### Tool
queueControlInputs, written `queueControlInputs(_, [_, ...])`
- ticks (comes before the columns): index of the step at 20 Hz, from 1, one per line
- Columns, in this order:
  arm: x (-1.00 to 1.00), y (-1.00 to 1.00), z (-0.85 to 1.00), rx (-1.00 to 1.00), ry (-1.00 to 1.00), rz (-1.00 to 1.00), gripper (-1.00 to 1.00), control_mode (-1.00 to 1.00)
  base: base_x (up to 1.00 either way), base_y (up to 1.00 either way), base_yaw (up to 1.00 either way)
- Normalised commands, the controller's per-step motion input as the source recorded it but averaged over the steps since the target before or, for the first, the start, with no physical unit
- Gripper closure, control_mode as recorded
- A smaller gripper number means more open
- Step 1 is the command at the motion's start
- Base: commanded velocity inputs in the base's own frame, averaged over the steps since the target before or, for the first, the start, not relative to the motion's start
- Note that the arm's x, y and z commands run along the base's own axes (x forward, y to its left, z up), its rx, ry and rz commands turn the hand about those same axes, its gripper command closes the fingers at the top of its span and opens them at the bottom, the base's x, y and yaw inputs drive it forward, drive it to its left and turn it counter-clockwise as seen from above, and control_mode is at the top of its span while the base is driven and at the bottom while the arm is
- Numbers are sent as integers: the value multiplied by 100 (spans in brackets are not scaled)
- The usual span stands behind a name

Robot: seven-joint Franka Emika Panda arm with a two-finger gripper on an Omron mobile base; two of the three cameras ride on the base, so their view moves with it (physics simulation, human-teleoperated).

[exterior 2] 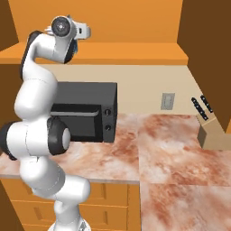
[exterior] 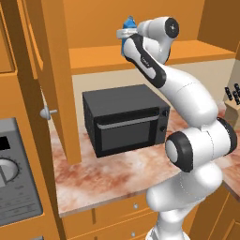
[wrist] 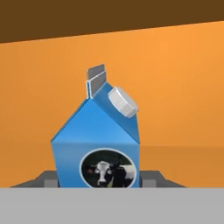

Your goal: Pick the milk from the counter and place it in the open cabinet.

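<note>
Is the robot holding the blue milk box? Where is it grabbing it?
Yes. The gripper is shut on the milk, pinching its upper body from both sides, up at the open cabinet shelf.

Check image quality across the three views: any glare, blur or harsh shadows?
Left base view: flat even rendered light, soft shade under the orange wooden cabinet shelf, mildly soft edges. Right base view: no glare on the reddish marbled stone counter; the black microwave reads dark but clear. Hand view: the bright-blue gabled milk carton is sharp, cow mark legible, no distortion.
</note>
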Motion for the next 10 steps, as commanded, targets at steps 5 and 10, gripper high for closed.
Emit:
queueControlInputs(5, [53, 8, -45, -7, 0, 0, 100, -100, 0, 0, 0])
queueControlInputs(10, [34, 2, -44, -4, 0, 0, 100, -100, 0, 0, 0])
